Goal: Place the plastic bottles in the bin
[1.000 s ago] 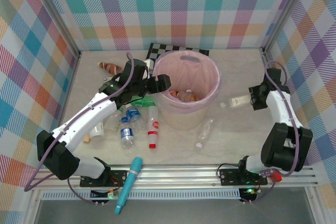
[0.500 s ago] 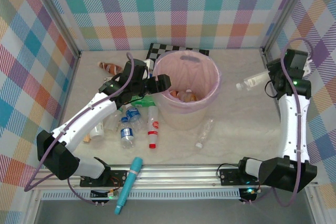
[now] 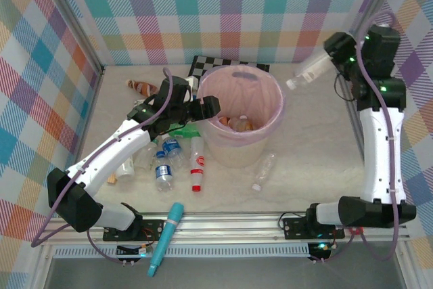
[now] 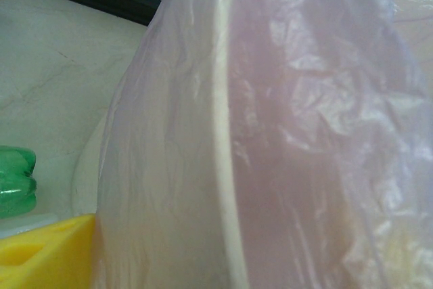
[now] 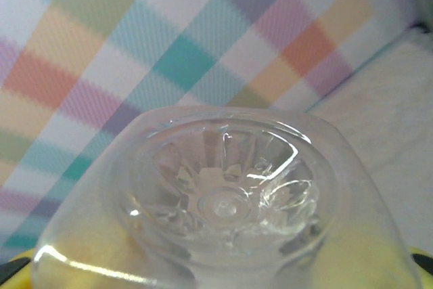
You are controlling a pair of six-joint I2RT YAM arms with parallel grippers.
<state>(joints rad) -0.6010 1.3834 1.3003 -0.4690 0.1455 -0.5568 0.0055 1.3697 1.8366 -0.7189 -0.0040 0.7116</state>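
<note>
Top external: right gripper (image 3: 327, 63) clamps bottle (image 3: 306, 74) high, likely to clear bin (image 3: 278, 109).
Left gripper (image 3: 208, 106), jaws apart, seemingly braces bin.

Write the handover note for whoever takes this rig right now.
Left gripper: open, at the bin's left rim, nothing held.
Right gripper: shut on a clear bottle, raised to the right of the bin, not yet over it.
Done: a few bottles lie in the bin.
Left: drop the held one. Then clear the cluster left of the bin, the green bottle, the red-capped bottle, the brown bottle at the far left, and the loose bottle in front of the bin.
</note>
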